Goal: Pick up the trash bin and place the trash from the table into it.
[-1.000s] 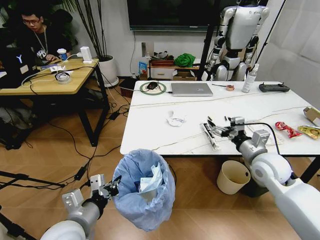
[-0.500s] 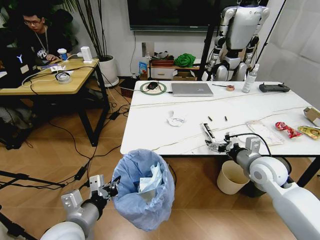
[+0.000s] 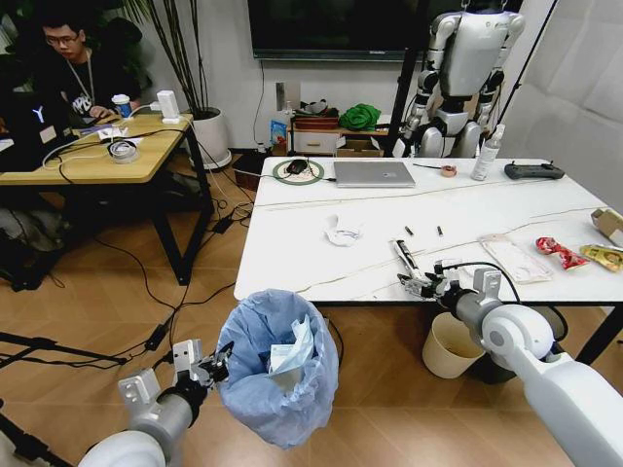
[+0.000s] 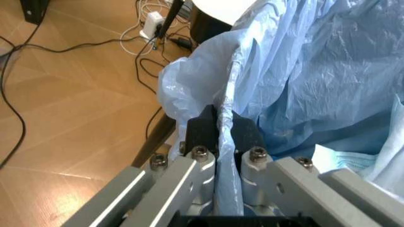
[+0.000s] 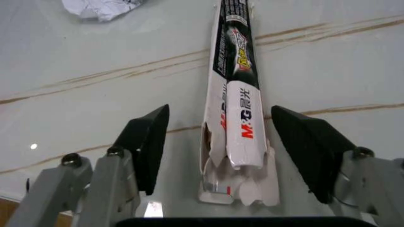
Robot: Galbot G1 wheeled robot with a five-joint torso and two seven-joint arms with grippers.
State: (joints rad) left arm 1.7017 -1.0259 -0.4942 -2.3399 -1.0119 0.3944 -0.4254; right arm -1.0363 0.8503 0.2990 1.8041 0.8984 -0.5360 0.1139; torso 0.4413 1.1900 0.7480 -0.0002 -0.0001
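The trash bin (image 3: 277, 365), lined with a crinkly light-blue bag, hangs just below the table's front left corner with a face mask inside. My left gripper (image 3: 218, 369) is shut on the bag's rim (image 4: 227, 101); its pads (image 4: 203, 128) pinch the twisted plastic. My right gripper (image 3: 421, 283) is open at the front edge of the table (image 3: 292, 243). It straddles a long white-and-black wrapper (image 5: 235, 94), which lies flat between the fingers (image 5: 149, 137). Other trash on the table: a crumpled tissue (image 3: 343, 231), a clear plastic package (image 3: 514, 258), a red wrapper (image 3: 559, 251) and a yellow wrapper (image 3: 604, 256).
A grey laptop (image 3: 373, 173), a black controller (image 3: 532, 170), a spray bottle (image 3: 486, 153) and a tape roll (image 3: 447, 170) sit along the table's far side. A cream bucket (image 3: 454, 343) stands under the table. A wooden desk (image 3: 92, 161) is at the left.
My right gripper has dropped from above the table to the long wrapper's near end. The bin and left gripper have hardly moved.
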